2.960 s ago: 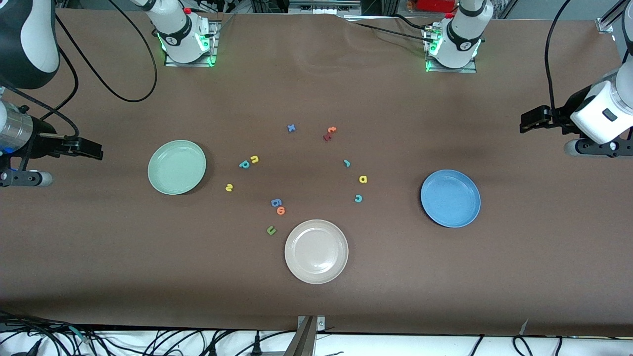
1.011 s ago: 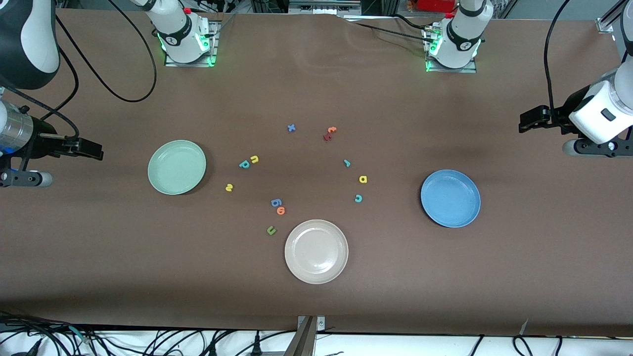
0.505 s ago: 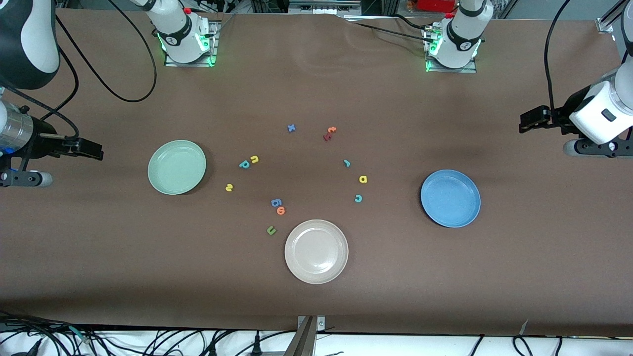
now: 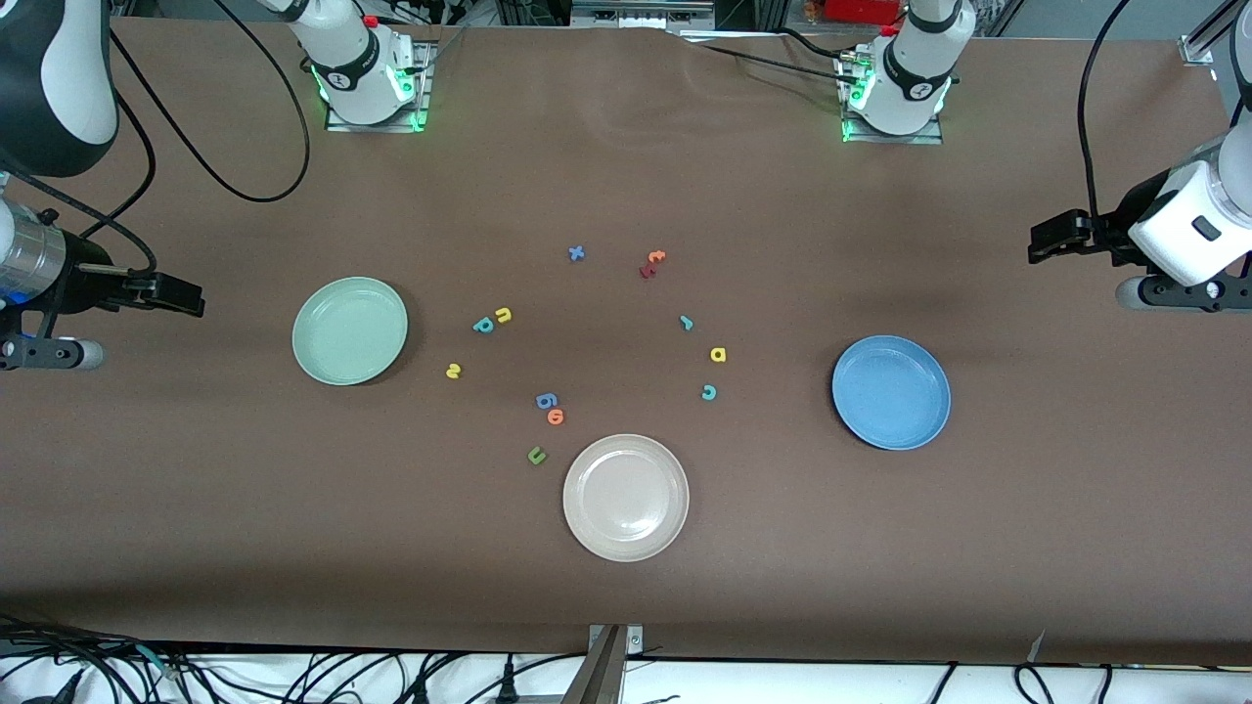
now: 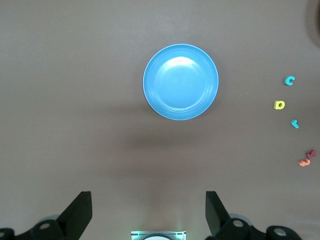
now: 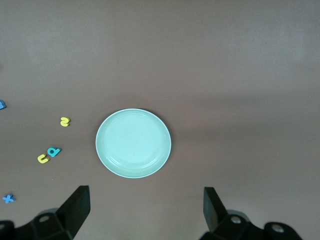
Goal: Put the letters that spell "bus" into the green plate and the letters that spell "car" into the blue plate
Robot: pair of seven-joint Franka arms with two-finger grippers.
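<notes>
The green plate (image 4: 349, 330) (image 6: 133, 143) lies toward the right arm's end of the table. Beside it lie the yellow "u" (image 4: 503, 314), the teal "b" (image 4: 483, 325) and the yellow "s" (image 4: 453, 371). The blue plate (image 4: 891, 392) (image 5: 180, 82) lies toward the left arm's end, with the teal "r" (image 4: 687, 322), yellow "a" (image 4: 718, 355) and teal "c" (image 4: 709, 392) beside it. Both plates hold nothing. My right gripper (image 4: 176, 293) (image 6: 146, 207) hangs open and empty over the table's end past the green plate. My left gripper (image 4: 1051, 238) (image 5: 148, 210) hangs open and empty past the blue plate.
A cream-white plate (image 4: 626, 497) sits nearest the front camera. Around it lie a dark green "u" (image 4: 536, 455), an orange "o" (image 4: 556, 417) and a blue "6" piece (image 4: 546, 400). A blue "x" (image 4: 576, 253) and a red and orange pair (image 4: 651, 264) lie nearer the bases.
</notes>
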